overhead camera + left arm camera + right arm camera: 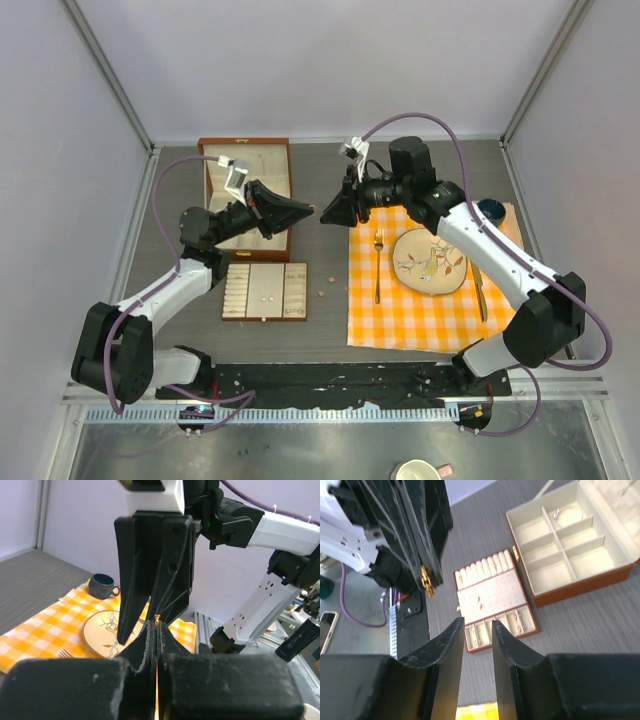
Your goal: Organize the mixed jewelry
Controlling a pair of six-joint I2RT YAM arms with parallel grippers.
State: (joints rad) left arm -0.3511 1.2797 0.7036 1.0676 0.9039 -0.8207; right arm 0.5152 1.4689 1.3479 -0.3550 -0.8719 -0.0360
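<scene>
Nearest the arm bases, a flat tray [295, 290] lies on the grey worktop [330, 340], with two pale studs [266, 298] resting in its middle section. Just right of the tray, two more studs [320, 294] sit loose on the worktop, between the tray and the edge of a yellow checked cloth [420, 320]. The cloth carries a plate [430, 262], with a fork [378, 265] on its left and a knife [480, 290] on its right. Beyond the tray, both arms meet tip to tip in the air. The left tool [156, 624] is clenched on a small gold piece [426, 579], which shows at the very tips of its fingers. The right tool [477, 625] faces it with its jaws parted, grasping nothing. Its tips are close to the gold piece, though whether they touch it cannot be told. Farther back, behind the left arm, an open wooden box [245, 141] with cream compartments stands on the worktop. At the cloth's far right corner is a dark cup [490, 210].
</scene>
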